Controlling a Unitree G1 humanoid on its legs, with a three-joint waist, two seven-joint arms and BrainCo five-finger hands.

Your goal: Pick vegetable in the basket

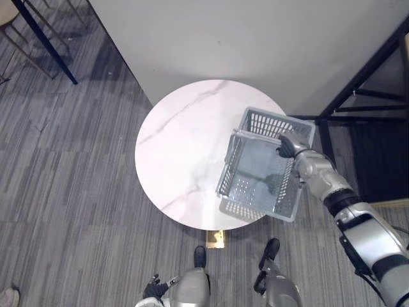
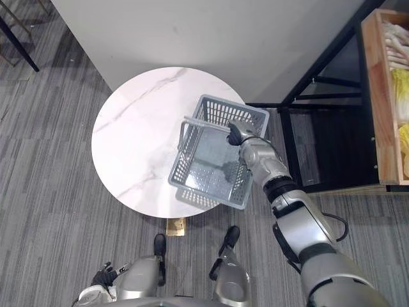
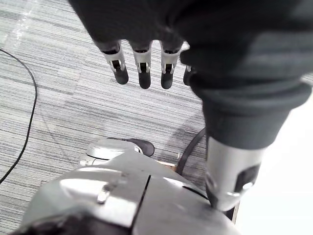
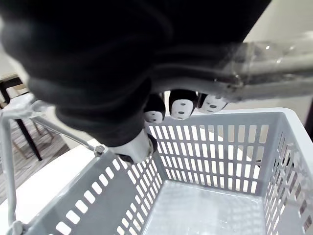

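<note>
A grey plastic basket (image 1: 233,163) with slotted walls hangs tilted over the right edge of the round white marble table (image 1: 179,141). Its floor is bare. My right hand (image 1: 289,146) is above the basket, fingers (image 4: 183,108) curled round the metal handle (image 4: 254,73); the basket wall (image 4: 220,142) shows just below. Pale yellow-green leafy vegetables (image 2: 401,89) lie in a wooden shelf at the far right. My left hand (image 1: 153,289) hangs low by my side, its fingers (image 3: 142,68) straight and holding nothing.
A black metal frame (image 1: 358,83) stands right of the table, with the wooden shelf (image 2: 377,96) beyond it. A white wall (image 1: 243,38) runs behind the table. Dark chair legs (image 1: 45,38) stand at the far left. A person's shoe (image 1: 7,297) is on the carpet.
</note>
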